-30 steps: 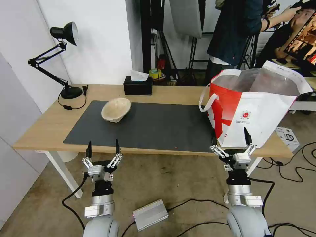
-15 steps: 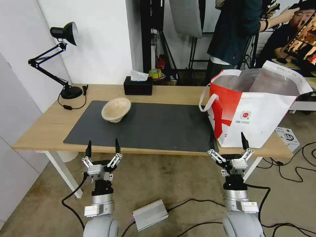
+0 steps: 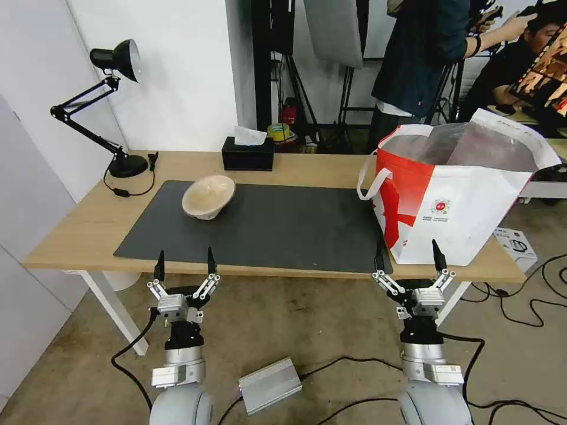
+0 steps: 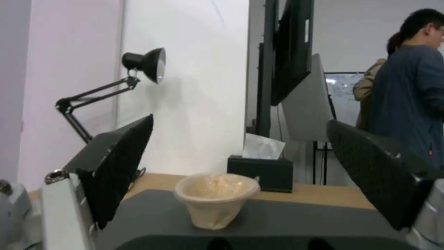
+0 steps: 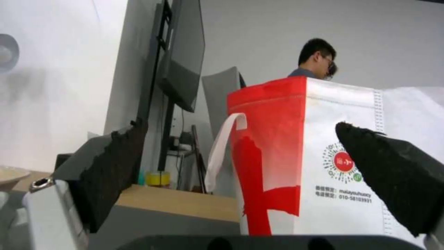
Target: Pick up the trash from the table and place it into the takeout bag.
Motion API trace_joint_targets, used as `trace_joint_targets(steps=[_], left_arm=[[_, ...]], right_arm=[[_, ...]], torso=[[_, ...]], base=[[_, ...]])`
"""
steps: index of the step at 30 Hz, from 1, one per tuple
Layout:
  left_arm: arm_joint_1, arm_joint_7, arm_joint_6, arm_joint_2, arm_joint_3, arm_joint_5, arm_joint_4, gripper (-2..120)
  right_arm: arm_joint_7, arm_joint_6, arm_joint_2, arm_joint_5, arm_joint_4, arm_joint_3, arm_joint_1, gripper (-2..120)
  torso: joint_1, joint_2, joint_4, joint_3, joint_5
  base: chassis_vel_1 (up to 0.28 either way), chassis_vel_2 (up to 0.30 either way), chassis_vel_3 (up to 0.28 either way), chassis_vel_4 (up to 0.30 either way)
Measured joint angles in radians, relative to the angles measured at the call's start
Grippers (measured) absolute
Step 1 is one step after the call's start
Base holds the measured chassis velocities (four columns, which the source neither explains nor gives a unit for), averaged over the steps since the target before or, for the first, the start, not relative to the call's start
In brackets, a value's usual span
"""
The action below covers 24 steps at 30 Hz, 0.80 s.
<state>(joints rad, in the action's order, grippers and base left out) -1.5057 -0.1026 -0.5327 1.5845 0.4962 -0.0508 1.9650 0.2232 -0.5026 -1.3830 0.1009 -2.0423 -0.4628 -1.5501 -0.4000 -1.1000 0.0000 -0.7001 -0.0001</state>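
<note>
On the desk point(image 3: 77, 230) mat sits the pulp bowl point(image 3: 208, 196), takeout bag point(image 3: 460, 195) at right; right gripper point(image 3: 406, 255) has dropped back, left gripper point(image 3: 183, 261) unmoved, both fingers spread, empty.

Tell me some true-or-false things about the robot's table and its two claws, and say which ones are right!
1. The beige bowl sits on the dark grey mat. True.
2. The left gripper is holding the bowl. False: it is open and empty, in front of the table's near edge, apart from the bowl.
3. The takeout bag stands upright at the table's right end, with its top open. True.
4. The right gripper is shut on the bag's handle. False: it is open, in front of the bag's lower part, holding nothing.
5. The black tissue box is inside the bag. False: it stands on the table behind the mat.
</note>
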Motion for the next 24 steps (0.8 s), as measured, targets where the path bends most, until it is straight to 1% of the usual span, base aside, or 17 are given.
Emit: trace_joint_targets(steps=[6, 10, 11, 14, 15, 19, 20, 24], left_arm=[[0.048, 0.007, 0.032, -0.015, 0.016, 0.001, 0.003, 100], [0.11, 0.033, 0.089, -0.036, 0.034, 0.02, 0.01, 100], [0.11, 0.033, 0.089, -0.036, 0.034, 0.02, 0.01, 100], [0.156, 0.061, 0.123, -0.052, 0.042, 0.034, 0.001, 100], [0.156, 0.061, 0.123, -0.052, 0.042, 0.034, 0.001, 100], [0.218, 0.111, 0.148, -0.076, 0.042, 0.039, -0.028, 100], [0.218, 0.111, 0.148, -0.076, 0.042, 0.039, -0.028, 100], [0.261, 0.149, 0.165, -0.095, 0.042, 0.04, -0.048, 100]], right_arm=[[-0.001, 0.002, 0.001, 0.005, -0.002, 0.015, 0.0, 100], [-0.002, 0.003, 0.003, 0.01, -0.006, 0.023, -0.004, 100], [-0.002, 0.003, 0.003, 0.01, -0.006, 0.023, -0.004, 100], [-0.003, 0.003, 0.001, 0.018, -0.008, 0.031, -0.012, 100], [-0.003, 0.003, 0.001, 0.018, -0.008, 0.031, -0.012, 100], [-0.003, 0.003, -0.007, 0.031, -0.015, 0.041, -0.024, 100], [-0.003, 0.003, -0.007, 0.031, -0.015, 0.041, -0.024, 100], [-0.004, 0.004, -0.015, 0.041, -0.023, 0.048, -0.03, 100]], torso=[[0.0, 0.0, 0.0, 0.0, 0.0], [0.0, 0.0, 0.0, 0.0, 0.0], [0.0, 0.0, 0.0, 0.0, 0.0], [0.0, 0.0, 0.0, 0.0, 0.0], [0.0, 0.0, 0.0, 0.0, 0.0], [0.0, 0.0, -0.0001, 0.0, 0.0], [0.0, 0.0, -0.0001, 0.0, 0.0], [0.0, 0.0, 0.0, 0.0, 0.0]], base=[[0.0, 0.0, 0.0, 0.0], [0.0, 0.0, 0.0, 0.0], [0.0, 0.0, 0.0, 0.0], [0.0, 0.0, 0.0, 0.0], [0.0, 0.0, 0.0, 0.0], [0.0, 0.0, 0.0, 0.0], [0.0, 0.0, 0.0, 0.0], [0.0, 0.0, 0.0, 0.0]])
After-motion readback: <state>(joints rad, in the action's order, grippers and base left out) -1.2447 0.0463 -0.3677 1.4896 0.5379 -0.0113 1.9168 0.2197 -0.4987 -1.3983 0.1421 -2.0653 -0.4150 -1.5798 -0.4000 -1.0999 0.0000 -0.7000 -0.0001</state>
